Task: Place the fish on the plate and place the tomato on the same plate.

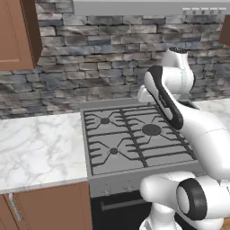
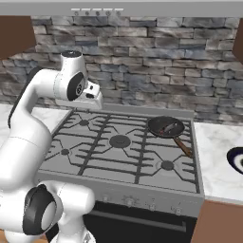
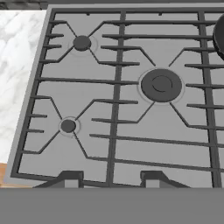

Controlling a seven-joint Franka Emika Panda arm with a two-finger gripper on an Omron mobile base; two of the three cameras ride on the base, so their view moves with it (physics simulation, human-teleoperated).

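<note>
The gripper hung above the stove, jaws parted and holding nothing. The fish and tomato lay in the frying pan at the stove's far right; the plate sat on the counter beyond. In my judgement, the hand should travel right and descend squarely over the fish.

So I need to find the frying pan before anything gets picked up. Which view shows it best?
The right base view: the pan sits whole on the stove's far right burner, handle toward the counter, with small pieces inside. The hand view catches a dark sliver of it at the right edge. In the left base view the arm covers that spot.
</note>
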